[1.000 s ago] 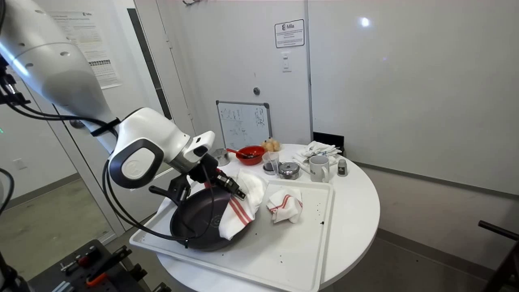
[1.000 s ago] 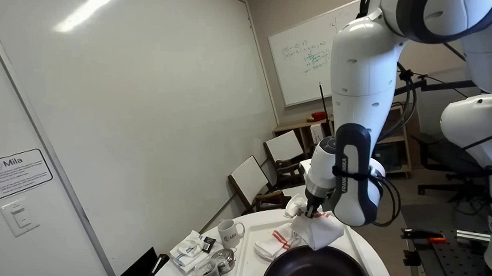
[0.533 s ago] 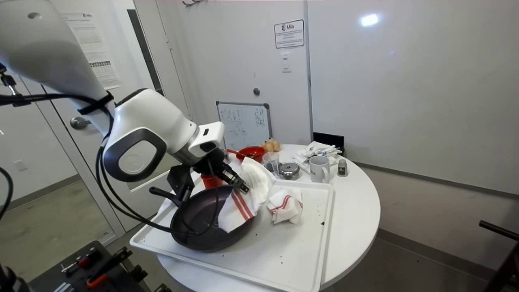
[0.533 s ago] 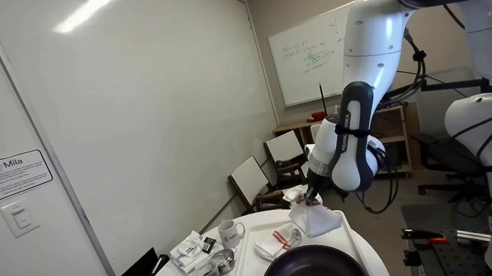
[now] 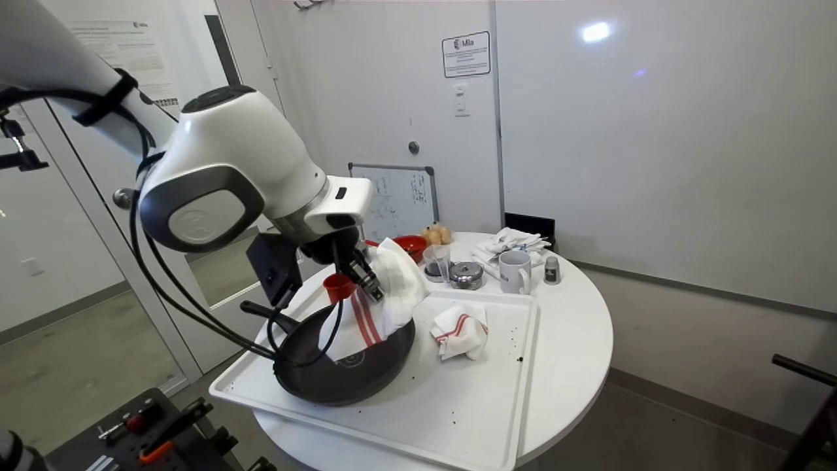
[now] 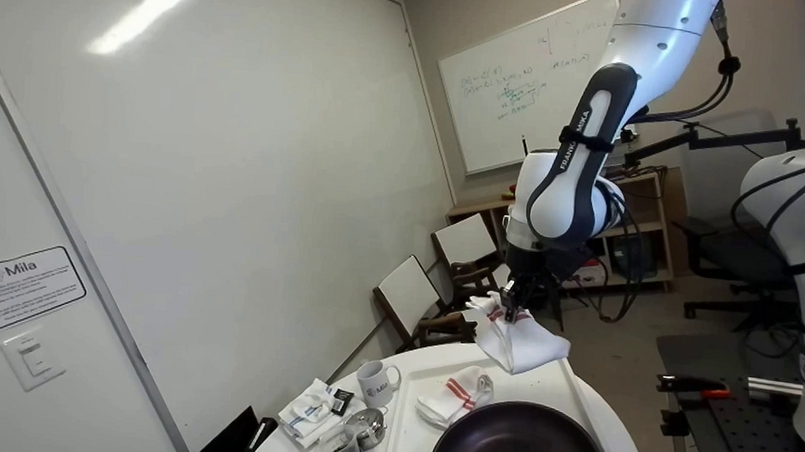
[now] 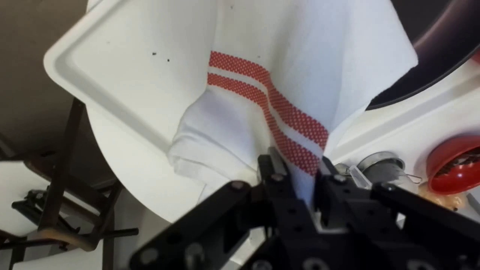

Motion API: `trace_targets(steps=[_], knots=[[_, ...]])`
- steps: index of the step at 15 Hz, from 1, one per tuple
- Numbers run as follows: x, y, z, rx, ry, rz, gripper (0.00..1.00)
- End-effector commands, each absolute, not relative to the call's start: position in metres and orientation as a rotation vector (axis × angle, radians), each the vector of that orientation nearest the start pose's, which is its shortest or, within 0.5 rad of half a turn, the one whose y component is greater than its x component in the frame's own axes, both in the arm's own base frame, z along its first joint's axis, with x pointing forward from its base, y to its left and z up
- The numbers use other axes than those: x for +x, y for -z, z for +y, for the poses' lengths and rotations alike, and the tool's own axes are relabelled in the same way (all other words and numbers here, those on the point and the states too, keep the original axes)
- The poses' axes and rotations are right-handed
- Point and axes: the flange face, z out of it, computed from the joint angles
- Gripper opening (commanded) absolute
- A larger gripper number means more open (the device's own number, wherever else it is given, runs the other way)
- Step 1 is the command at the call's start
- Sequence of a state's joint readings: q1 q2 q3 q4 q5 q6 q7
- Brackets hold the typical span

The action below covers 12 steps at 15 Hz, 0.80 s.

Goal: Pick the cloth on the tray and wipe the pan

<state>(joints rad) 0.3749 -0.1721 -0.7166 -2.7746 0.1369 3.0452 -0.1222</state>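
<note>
My gripper (image 7: 302, 165) is shut on a white cloth (image 7: 311, 48) with red stripes; the cloth runs between its fingers (image 7: 275, 165). In both exterior views the gripper (image 5: 375, 292) (image 6: 509, 308) points down and the cloth (image 5: 399, 288) (image 6: 526, 347) hangs from it, lifted off the tray (image 5: 471, 399). The dark pan (image 5: 373, 376) stands on the tray and also shows in an exterior view (image 6: 521, 451). The cloth's hanging corner overlaps the pan in view; I cannot tell whether they touch. Another striped cloth (image 5: 461, 331) (image 6: 457, 395) lies crumpled on the tray.
A red cup (image 5: 339, 288) stands near the pan's handle (image 5: 269, 313). A red bowl (image 5: 413, 246), a clear cup (image 5: 439, 260), a metal pot (image 5: 466, 276), a mug (image 5: 514, 271), a shaker (image 5: 552, 270) and white towels (image 5: 513, 242) stand behind the tray.
My gripper has risen with the cloth still in it, moving up and leftward in an exterior view. More of the pan's inside shows. The pan and the crumpled cloth have stayed put.
</note>
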Motion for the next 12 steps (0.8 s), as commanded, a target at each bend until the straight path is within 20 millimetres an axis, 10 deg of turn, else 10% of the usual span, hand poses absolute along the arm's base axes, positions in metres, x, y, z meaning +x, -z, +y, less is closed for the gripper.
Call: trace_targets(steps=[1,10,12], knots=[[0.375,-0.289,-0.159,-2.87,0.506,0.507,0.1],[0.337,-0.252,-0.195,-2.846,0.275,0.445,0.1],[0.352,-0.248,-0.178,-2.875,0.234,0.374,0.1]])
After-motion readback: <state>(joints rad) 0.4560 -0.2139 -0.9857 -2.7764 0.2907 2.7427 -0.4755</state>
